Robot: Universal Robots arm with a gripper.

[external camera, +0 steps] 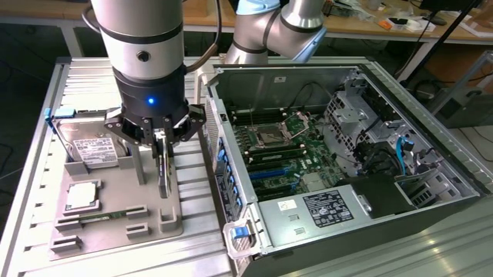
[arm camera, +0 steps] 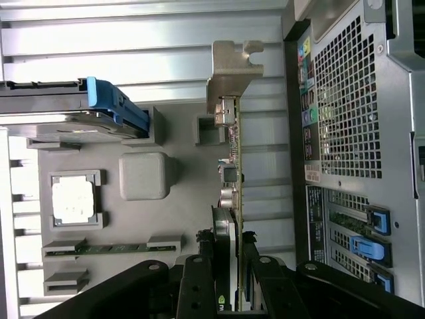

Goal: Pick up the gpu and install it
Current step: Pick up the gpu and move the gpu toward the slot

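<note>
The gpu [external camera: 163, 173] [arm camera: 234, 174], a thin flat green circuit card with a black cooler block and a silver metal end bracket, stands on edge, seen edge-on in both views. The dark metal fingers [external camera: 152, 137] [arm camera: 198, 282] are narrow, clamped on the card's two faces, cooler end between them. The bracket is at the end farthest from the fingers. The card's lower edge hangs close over a grey moulded plastic tray [external camera: 115, 228] [arm camera: 179, 199]; cannot tell whether it is touching the tray or just clear of it. In the tray, to one side of the fingers: a silver hard drive in a blue frame [external camera: 92, 149] [arm camera: 66, 109] propped upright, a square silver processor chip [external camera: 82, 196] [arm camera: 73, 199] lying flat in its pocket, and a narrow green memory stick [external camera: 101, 217] [arm camera: 109, 248] lying in its slot, all well apart from the card. On the fingers' other side, just beside the tray, an open grey metal computer case [external camera: 347, 75] [arm camera: 352, 133] lies with its green motherboard [external camera: 289, 147] exposed. Tray and case sit on a ribbed aluminium surface [external camera: 204, 257] [arm camera: 133, 40].
</note>
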